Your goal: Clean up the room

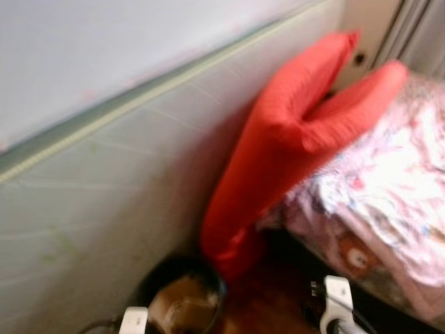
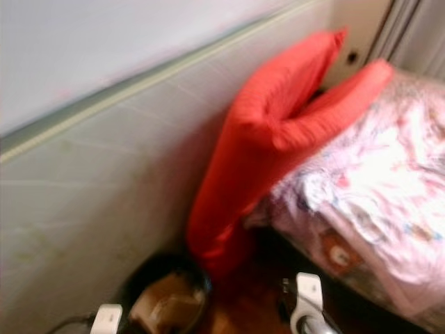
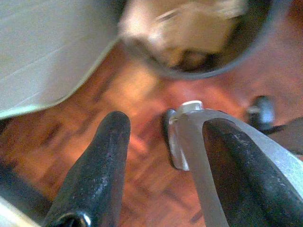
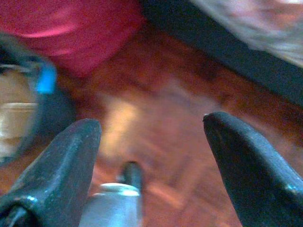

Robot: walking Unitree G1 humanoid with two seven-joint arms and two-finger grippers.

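A long red cushion (image 1: 278,146) leans folded between a pale upright mattress (image 1: 104,202) and a bed with a pink patterned cover (image 1: 389,188). On the wooden floor below it stands a dark round bin (image 1: 182,299) holding brown paper and cardboard. In the left wrist view my left gripper (image 3: 163,161) hangs open above the wooden floor (image 3: 137,94), the bin (image 3: 203,52) just beyond its fingers. Seen from the right wrist, my right gripper (image 4: 151,156) is open over bare floor, with the red cushion (image 4: 71,28) and the bin's edge (image 4: 28,113) ahead. Nothing sits between either pair of fingers.
The mattress stands on edge along the left like a wall. The bed's dark base (image 4: 227,52) borders the floor strip on the right. My white wrist parts (image 1: 337,299) show at the bottom edge. A curtain (image 1: 417,28) hangs at the far right corner.
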